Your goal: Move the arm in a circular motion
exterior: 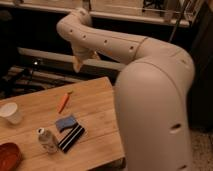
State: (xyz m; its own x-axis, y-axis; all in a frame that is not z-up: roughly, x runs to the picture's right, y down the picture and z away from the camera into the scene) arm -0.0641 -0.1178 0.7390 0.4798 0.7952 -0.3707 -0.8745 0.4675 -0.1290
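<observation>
Up near 11 o'clock, above the far edge of the table (100,125) — gripper (79,62) pointing down
It's open. From it the arm (155,100) stretches toward 4 o'clock, long axis roughly level, then bulks out at right — free air all round for a circle, I'd guess. No readable label on the can (47,140).

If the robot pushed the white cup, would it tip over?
Probably, yes. The white cup looks like a thin paper one, so it is likely light and would slide or tip on the smooth wooden table. It stands upright and open, so it could squash if squeezed hard. The hand hangs above the table's far edge, away from the cup.
</observation>
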